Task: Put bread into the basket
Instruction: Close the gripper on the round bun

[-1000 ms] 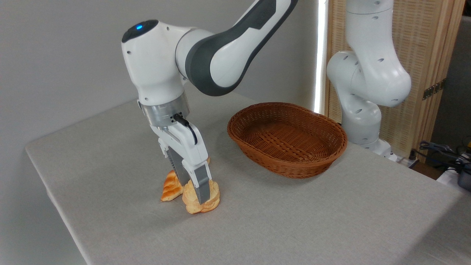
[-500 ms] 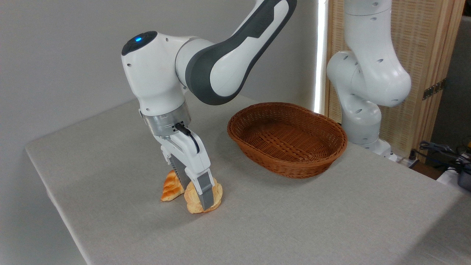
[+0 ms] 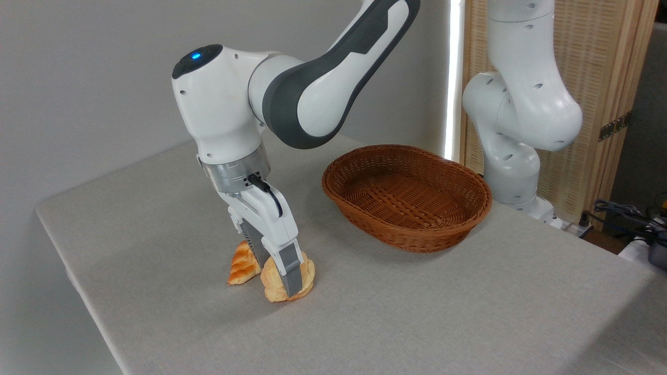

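Since the gripper (image 3: 287, 275) is just starting to close on the bread (image 3: 288, 279) low at the table (image 3: 417, 312), a loose pinch could drop it en route. The braided loaf (image 3: 243, 264) touches the bread and might drag. The basket (image 3: 406, 197) sits well beyond the bread.

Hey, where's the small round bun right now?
The bread is on the grey table, lower left of centre, between the gripper's open fingers, beside the braided loaf and well left of the basket.
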Controlling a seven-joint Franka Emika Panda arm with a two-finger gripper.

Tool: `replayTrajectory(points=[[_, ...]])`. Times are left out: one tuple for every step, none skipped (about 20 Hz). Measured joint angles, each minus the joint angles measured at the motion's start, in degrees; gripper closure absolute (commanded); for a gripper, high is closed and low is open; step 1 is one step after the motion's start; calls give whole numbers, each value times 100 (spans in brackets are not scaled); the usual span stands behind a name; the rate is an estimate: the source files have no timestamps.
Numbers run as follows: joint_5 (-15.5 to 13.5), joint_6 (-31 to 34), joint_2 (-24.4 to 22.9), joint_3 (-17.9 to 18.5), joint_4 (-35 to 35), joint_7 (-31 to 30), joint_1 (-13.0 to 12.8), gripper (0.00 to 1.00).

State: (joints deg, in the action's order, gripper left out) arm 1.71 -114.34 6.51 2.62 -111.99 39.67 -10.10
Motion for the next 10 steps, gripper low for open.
replayTrajectory(points=[[0,0,0,0,0,0,0,49],[0,0,0,0,0,0,0,49],[0,0,0,0,0,0,0,49],[0,0,0,0,0,0,0,49],[0,0,0,0,0,0,0,48],[0,0,0,0,0,0,0,48],[0,0,0,0,0,0,0,48],[0,0,0,0,0,0,0,48],[0,0,0,0,0,0,0,47],[0,0,0,0,0,0,0,47]])
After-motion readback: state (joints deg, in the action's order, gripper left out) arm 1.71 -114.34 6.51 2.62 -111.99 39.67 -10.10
